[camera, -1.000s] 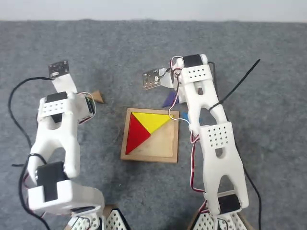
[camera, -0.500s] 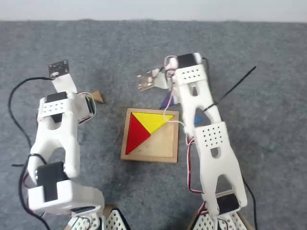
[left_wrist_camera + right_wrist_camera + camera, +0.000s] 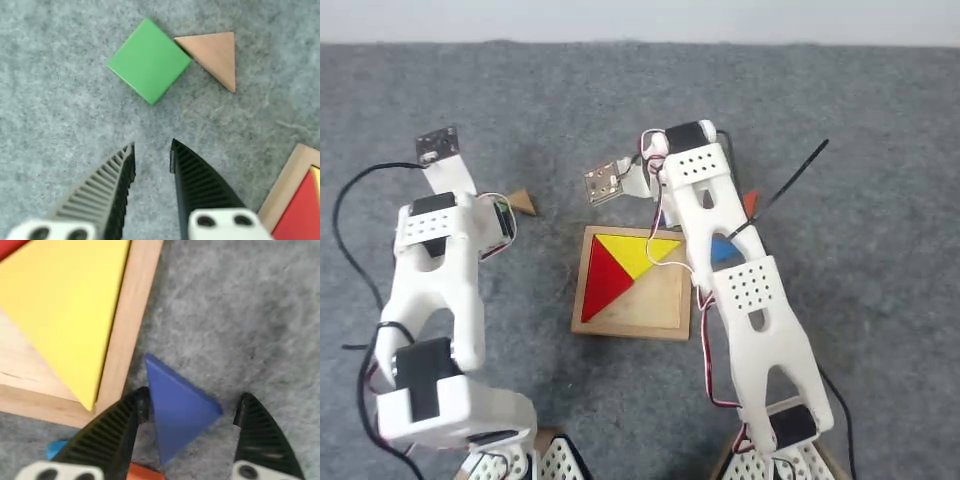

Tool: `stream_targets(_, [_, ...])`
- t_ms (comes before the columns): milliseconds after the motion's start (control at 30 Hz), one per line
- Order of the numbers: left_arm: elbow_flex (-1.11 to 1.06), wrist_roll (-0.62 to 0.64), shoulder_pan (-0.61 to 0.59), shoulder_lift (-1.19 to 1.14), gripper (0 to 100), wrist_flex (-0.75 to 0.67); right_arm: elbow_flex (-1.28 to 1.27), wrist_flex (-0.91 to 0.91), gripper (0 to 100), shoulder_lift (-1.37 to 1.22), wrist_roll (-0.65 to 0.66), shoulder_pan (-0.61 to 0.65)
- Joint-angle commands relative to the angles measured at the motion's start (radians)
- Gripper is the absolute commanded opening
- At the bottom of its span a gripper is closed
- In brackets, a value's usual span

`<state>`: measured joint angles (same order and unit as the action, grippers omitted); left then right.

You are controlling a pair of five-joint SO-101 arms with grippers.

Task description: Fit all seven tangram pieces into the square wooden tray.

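As viewed from above, square wooden tray on counter with red triangle and yellow triangle inside, edges touching. Right hand wide, astride blue triangle just beside tray rim. Left hand narrowly parted near green square, tan triangle.

Pale plain wood tray, faint grain. Inside tray: yellow triangle, red triangle. Just beside tray: deep blue triangle, light blue piece, orange piece. Well apart from tray: bright green square, tan triangle. Mottled grey felt table. White arms, black cables. Ribbed black on left gripper and right gripper.
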<state>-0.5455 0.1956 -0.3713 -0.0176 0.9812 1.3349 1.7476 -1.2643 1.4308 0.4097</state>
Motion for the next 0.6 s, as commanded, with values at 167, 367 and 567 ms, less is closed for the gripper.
stream_targets(167, [0.016,-0.011,-0.006,0.068,11,0.006,0.032,-0.024,28.5,-0.018,-0.009,-0.048])
stream_targets(367, [0.016,-0.011,-0.006,0.068,11,0.006,0.028,-0.022,27.4,-0.018,-0.009,-0.047])
stream_targets(567, [0.016,-0.011,-0.006,0.068,11,0.006,0.026,-0.021,10.6,-0.018,-0.011,-0.048])
